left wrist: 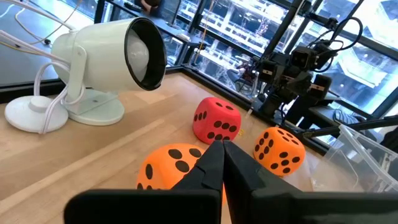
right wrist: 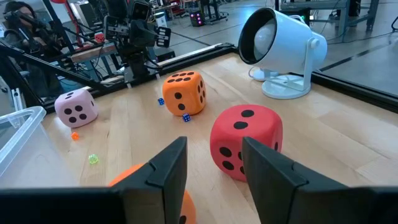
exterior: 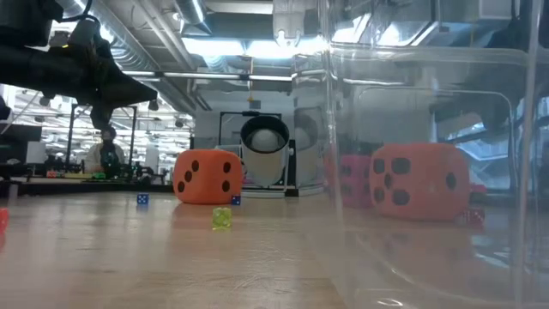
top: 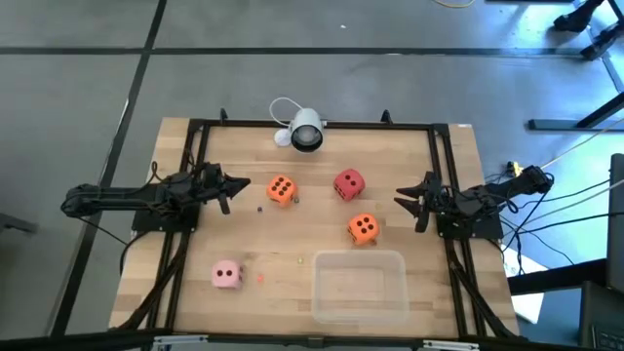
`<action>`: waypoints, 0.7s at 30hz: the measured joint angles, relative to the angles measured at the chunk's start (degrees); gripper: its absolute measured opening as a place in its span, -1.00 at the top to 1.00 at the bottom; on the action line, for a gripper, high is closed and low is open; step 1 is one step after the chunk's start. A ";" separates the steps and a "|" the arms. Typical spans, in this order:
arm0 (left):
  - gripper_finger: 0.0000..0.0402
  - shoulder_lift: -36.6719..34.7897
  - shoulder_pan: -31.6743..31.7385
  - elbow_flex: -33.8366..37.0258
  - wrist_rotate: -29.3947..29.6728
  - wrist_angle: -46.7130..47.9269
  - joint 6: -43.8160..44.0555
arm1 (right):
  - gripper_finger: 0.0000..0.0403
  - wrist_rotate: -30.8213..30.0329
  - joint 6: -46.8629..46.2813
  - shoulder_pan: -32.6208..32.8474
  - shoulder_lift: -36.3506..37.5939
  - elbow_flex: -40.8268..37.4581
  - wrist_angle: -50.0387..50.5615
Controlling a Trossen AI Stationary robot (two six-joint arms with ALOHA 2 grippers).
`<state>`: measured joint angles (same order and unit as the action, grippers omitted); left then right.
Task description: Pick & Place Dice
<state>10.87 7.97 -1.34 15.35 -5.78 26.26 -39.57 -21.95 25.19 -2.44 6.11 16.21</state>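
We are looking down on a wooden table (top: 195,292) where four dice are lying loose, none of them held. The left gripper (top: 246,184) is hovering at the table's left side, its fingers (left wrist: 214,165) pressed together and empty, pointing at one orange die (top: 281,190) just beside its tip. The right gripper (top: 400,198) is waiting at the right side with its fingers (right wrist: 165,168) spread apart, nothing between them. We are seeing the red die (top: 348,183) sitting near the middle, between the two grippers, and the second orange die (top: 363,227) lying just beside the far rim of a clear tub (top: 358,286), outside it. The pink die (top: 226,275) is resting well apart from the others, near the front left corner. A white lamp (top: 304,129) is standing at the table's back edge. A few tiny coloured dice, among them a green one (exterior: 221,218), are scattered on the wood.
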 joint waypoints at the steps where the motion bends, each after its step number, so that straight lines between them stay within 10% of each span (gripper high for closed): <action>1: 0.98 0.00 0.00 0.02 0.00 -0.02 0.00 | 0.24 0.00 0.01 0.02 -0.02 -0.01 0.01; 10: 0.98 0.00 0.00 0.00 1.42 -0.18 0.08 | 0.24 -0.02 0.02 0.02 0.00 -0.02 0.00; 21: 0.98 -0.02 0.00 0.00 9.66 -10.21 23.33 | 0.24 -0.02 0.00 0.02 -0.02 -0.02 -0.07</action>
<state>10.85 7.97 -1.34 25.02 -16.00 49.59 -39.59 -21.96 25.21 -2.46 6.09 16.14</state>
